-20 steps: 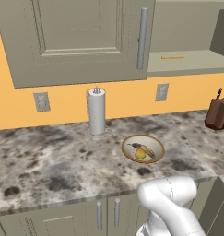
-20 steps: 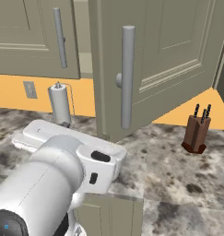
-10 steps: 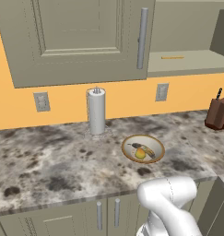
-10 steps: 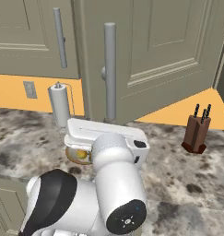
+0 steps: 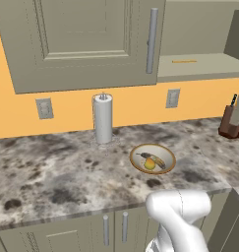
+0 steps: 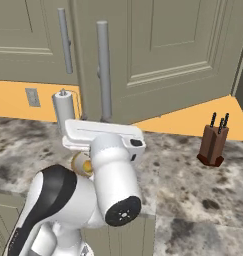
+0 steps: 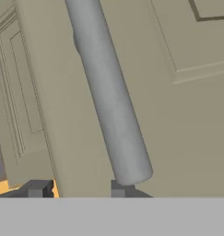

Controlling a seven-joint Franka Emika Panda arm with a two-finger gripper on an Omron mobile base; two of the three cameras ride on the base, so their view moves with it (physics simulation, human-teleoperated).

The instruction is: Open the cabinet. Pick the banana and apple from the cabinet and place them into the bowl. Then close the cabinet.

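Cabinet (image 5: 81, 44) door ajar, knife block (image 6: 213, 145) nr, paper towel (image 5: 103, 118)

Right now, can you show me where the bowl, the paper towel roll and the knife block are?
bowl (image 5: 138, 165), left base view, on its tan rim at the left.
paper towel roll (image 5: 103, 119), left base view, on the middle of the white roll.
knife block (image 6: 212, 146), right base view, on the brown wooden body.

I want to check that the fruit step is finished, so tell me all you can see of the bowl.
The bowl is shallow and round, cream inside with a tan-orange rim, and looks glazed. It sits upright on the mottled stone counter, right of the paper towel roll and apart from it. Inside lie the banana, yellow with dark mottling, and the small yellow-orange apple close beside it. In the right base view the arm hides most of it.
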